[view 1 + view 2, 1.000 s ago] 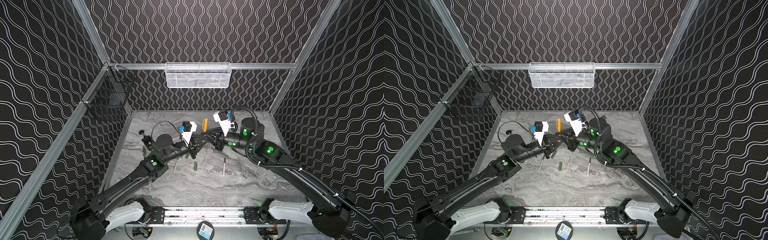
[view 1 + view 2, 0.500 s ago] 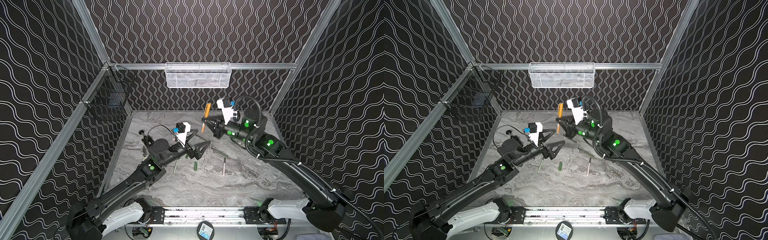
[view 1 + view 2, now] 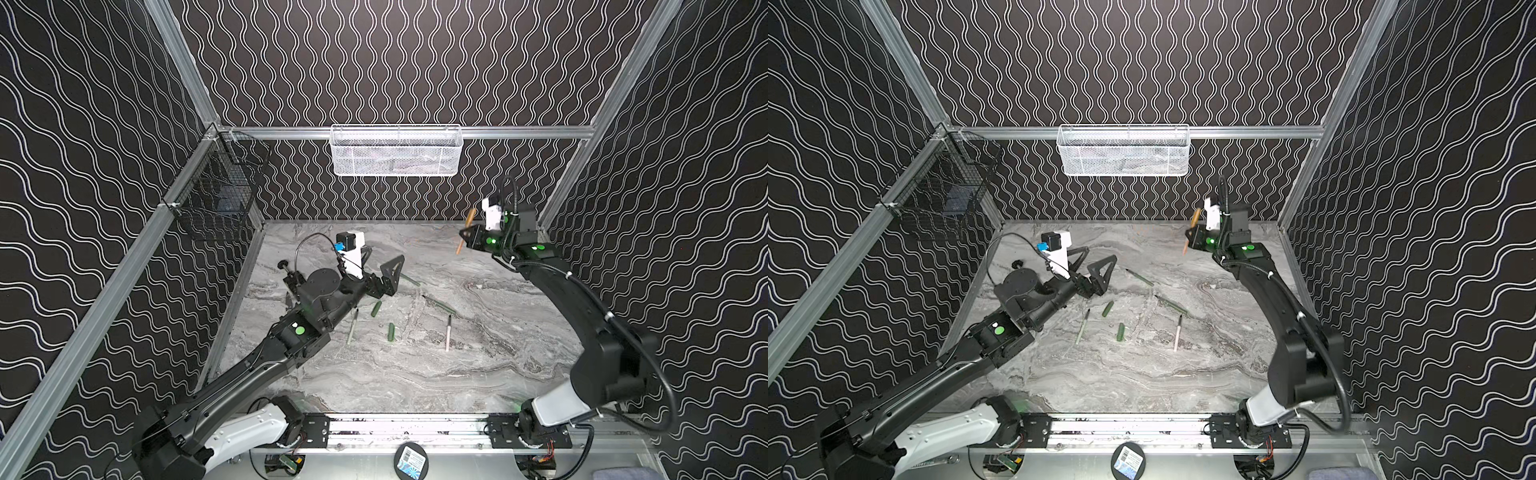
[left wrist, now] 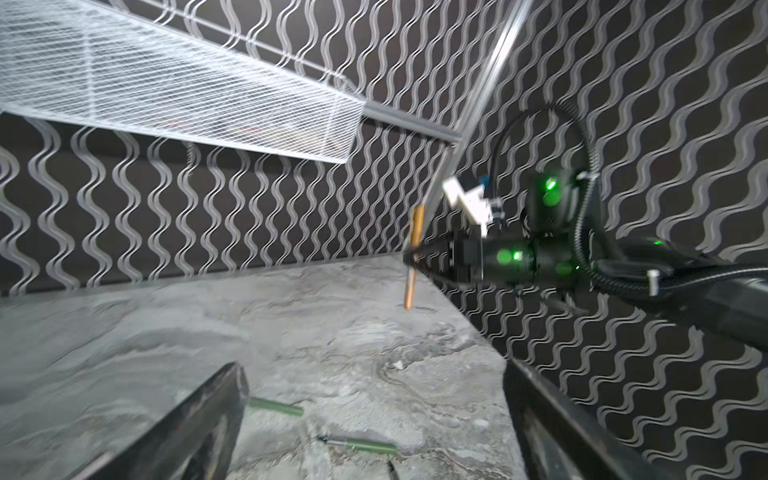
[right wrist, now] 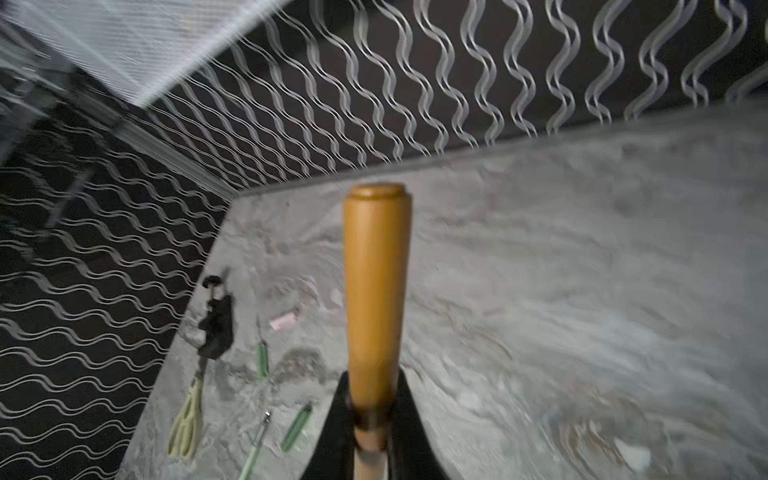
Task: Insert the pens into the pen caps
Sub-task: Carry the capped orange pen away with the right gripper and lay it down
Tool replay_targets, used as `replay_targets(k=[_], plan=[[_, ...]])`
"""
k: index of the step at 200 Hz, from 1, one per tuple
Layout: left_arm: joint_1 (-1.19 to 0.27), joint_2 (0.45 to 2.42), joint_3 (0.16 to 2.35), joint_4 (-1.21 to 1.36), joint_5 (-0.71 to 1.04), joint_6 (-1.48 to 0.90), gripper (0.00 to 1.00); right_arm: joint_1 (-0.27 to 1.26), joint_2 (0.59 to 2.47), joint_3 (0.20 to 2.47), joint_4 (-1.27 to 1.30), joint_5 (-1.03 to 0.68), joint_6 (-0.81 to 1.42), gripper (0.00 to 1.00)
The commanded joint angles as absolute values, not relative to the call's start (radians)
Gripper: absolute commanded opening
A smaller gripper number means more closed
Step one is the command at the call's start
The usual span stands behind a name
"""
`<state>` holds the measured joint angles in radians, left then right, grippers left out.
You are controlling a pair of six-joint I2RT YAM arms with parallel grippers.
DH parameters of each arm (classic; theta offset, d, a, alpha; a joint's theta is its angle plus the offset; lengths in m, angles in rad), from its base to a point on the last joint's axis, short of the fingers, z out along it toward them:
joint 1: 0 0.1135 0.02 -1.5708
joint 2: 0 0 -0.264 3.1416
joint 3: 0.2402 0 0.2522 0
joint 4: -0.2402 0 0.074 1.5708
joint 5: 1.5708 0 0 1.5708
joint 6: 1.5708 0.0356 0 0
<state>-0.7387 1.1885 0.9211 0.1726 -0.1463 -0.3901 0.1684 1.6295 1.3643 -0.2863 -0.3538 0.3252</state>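
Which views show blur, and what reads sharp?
Both top views: sharp, evenly lit. Left wrist view: soft all over, right gripper smeared. Right wrist view: capped gold pen fairly crisp, table and wall streaked by motion.

Gold pen (image 3: 459, 248) w/ gold-brown cap (image 3: 470, 217) on its top end, near upright, slightly tilted, pinched mid-length by right gripper (image 3: 463, 235), in air well behind pink pen (image 3: 448, 338). Pink pen flat, dark tip pointing back. Green pen (image 3: 441, 306) diag. just behind its tip; 2nd green pen (image 3: 411, 280) further back-left. Dark green cap (image 3: 391, 332) near on its left, 2nd dark green cap (image 3: 376, 308) beyond, pale green pen (image 3: 352, 328) furthest left, all flat
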Motion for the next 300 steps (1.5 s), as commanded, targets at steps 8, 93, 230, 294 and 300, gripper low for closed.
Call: replay_targets(k=[8,93,230,294,300], plan=[[-0.711,1.246,0.976,0.011,-0.236,-0.413,0.98,0.137,1.818,1.432,-0.470,-0.408,0.272,0.02],[-0.617,1.292,1.031,-0.084,-0.164,-0.485,0.96,0.133,2.134,1.519,-0.604,-0.339,0.222,0.08],[-0.618,1.239,1.035,-0.089,-0.180,-0.423,0.96,0.132,2.124,1.631,-0.653,-0.277,0.273,0.31],[-0.568,1.197,1.038,-0.104,-0.222,-0.425,0.96,0.349,2.000,1.658,-0.521,-0.147,0.387,0.47],[-0.556,1.191,1.037,-0.103,-0.222,-0.431,0.96,0.388,2.009,1.660,-0.477,-0.135,0.399,0.49]])
